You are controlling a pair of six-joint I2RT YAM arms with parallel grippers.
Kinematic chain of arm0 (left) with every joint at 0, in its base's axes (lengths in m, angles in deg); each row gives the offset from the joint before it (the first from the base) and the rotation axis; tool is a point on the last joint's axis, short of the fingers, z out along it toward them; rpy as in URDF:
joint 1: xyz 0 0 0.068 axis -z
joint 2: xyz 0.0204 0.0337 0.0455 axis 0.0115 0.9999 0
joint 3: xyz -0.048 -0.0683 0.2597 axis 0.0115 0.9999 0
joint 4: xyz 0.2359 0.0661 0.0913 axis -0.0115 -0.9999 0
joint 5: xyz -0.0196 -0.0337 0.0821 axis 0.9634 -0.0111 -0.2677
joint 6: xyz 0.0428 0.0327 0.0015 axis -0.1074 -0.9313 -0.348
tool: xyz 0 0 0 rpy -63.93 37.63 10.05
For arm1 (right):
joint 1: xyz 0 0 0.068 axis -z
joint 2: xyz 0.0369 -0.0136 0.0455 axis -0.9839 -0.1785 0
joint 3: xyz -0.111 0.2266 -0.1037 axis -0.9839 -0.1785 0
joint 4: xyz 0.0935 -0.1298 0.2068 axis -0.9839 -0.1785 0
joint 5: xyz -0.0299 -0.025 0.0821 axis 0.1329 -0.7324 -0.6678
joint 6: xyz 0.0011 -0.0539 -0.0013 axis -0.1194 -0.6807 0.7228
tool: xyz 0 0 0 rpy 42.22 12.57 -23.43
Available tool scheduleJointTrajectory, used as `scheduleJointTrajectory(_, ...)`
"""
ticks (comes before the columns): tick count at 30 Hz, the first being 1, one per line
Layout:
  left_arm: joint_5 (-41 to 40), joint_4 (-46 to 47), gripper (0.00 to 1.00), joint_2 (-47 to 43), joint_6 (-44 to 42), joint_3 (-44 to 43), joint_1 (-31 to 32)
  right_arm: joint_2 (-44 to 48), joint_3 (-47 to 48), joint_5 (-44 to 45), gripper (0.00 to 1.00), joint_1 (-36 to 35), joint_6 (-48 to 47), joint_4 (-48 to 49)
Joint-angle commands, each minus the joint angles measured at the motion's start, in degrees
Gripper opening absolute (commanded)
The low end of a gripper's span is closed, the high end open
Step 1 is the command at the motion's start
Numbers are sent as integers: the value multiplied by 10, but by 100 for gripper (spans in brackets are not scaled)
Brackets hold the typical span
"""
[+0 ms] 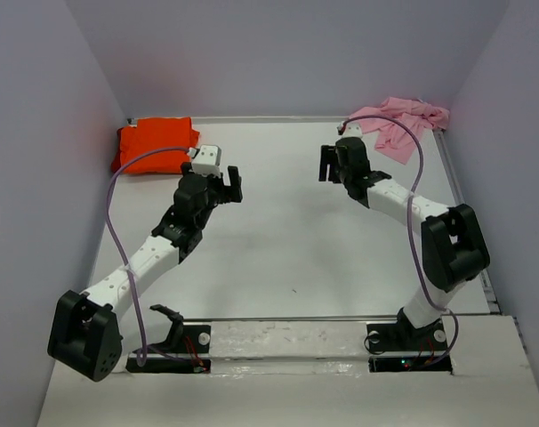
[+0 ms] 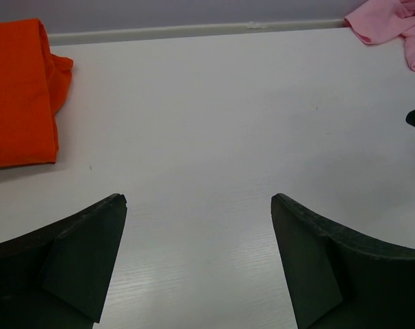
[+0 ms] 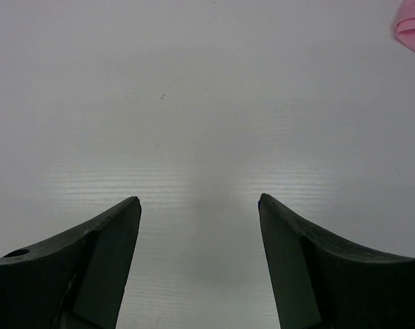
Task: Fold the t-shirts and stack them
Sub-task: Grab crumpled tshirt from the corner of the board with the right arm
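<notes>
The orange t-shirt (image 1: 155, 143) lies folded in the far left corner of the table; in the left wrist view the orange t-shirt (image 2: 19, 92) fills the upper left. The pink t-shirt (image 1: 403, 123) sits crumpled in the far right corner, and the pink t-shirt (image 2: 398, 29) also shows at the top right of the left wrist view, with a corner of the pink t-shirt (image 3: 411, 25) in the right wrist view. My left gripper (image 1: 231, 184) hovers open right of the orange shirt, empty. My right gripper (image 1: 327, 164) hangs open left of the pink shirt, empty. Bare table shows between the left gripper (image 2: 198, 200) fingers and the right gripper (image 3: 199, 201) fingers.
The white table (image 1: 287, 240) is enclosed by pale walls at the back and both sides. A raised rim (image 1: 269, 118) runs along the far edge. Purple cables (image 1: 118, 240) loop beside each arm. The arm bases (image 1: 407, 338) sit at the near edge.
</notes>
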Motion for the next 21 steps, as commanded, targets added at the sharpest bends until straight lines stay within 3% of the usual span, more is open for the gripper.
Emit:
scheduleJointTrajectory(1, 18, -6, 96, -5, -6, -25, 2, -41, 116, -58, 76, 81, 51, -60)
scheduleJointTrajectory(5, 47, -8, 96, -4, 0, -32, -1, -95, 179, -136, 74, 171, 116, -78)
scheduleJointTrajectory(7, 54, -12, 96, -8, 3, -35, -4, -120, 201, -154, 74, 177, 113, -68)
scheduleJointTrajectory(12, 64, -10, 96, -27, 6, -33, -19, -254, 339, -120, 74, 183, 81, -106)
scheduleJointTrajectory(21, 78, -12, 96, -34, 10, -31, -20, -415, 532, -85, 74, 208, 54, -185)
